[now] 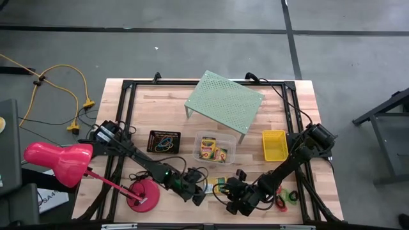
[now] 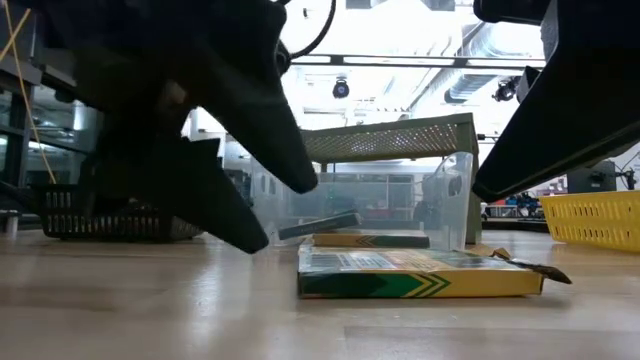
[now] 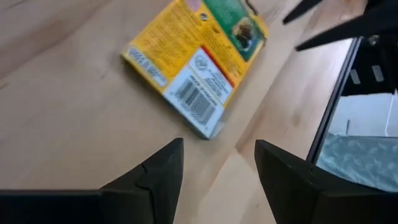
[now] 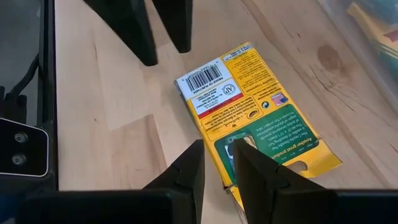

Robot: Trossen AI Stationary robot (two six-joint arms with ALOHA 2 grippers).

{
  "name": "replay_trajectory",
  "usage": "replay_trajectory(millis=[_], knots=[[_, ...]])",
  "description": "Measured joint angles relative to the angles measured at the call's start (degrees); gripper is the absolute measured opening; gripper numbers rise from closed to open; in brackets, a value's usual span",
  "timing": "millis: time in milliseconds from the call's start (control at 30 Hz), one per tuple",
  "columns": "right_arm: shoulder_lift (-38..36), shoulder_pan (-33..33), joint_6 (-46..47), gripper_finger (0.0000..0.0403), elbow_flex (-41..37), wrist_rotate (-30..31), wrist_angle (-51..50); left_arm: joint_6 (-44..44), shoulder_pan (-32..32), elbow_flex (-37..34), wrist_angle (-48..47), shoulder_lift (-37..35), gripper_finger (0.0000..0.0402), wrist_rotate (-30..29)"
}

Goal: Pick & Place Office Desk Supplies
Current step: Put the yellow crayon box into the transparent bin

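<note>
Card box (image 4: 252,118), flat glossy rectangle, lies on wood table (image 4: 106,112) before clear tub (image 1: 213,148). Left gripper (image 3: 217,171) spread, empty, beside box. Right gripper (image 4: 217,171) narrowly parted over box edge; grip unclear.

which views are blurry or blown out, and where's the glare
Low view: ceiling lights behind the clear tub are blown out, and the left gripper is a dark silhouette against them. Left wrist view: the card box is soft with blur. Right wrist view: the same box is sharp, print readable. High view: even light, no glare.
</note>
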Motion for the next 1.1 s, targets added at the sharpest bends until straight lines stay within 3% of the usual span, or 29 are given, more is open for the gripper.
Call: replay_trajectory(millis=[567,1100], knots=[[2.0,-0.9,-1.4,0.0073,0.0,-0.1,-0.3,-0.6,0.6,-0.1,0.9,0.0,0.0191,-0.6],[4.5,-0.7,4.5,0.0073,0.1,-1.2,-2.3,-0.4,0.2,-0.1,1.1,0.0,0.0191,-0.7]])
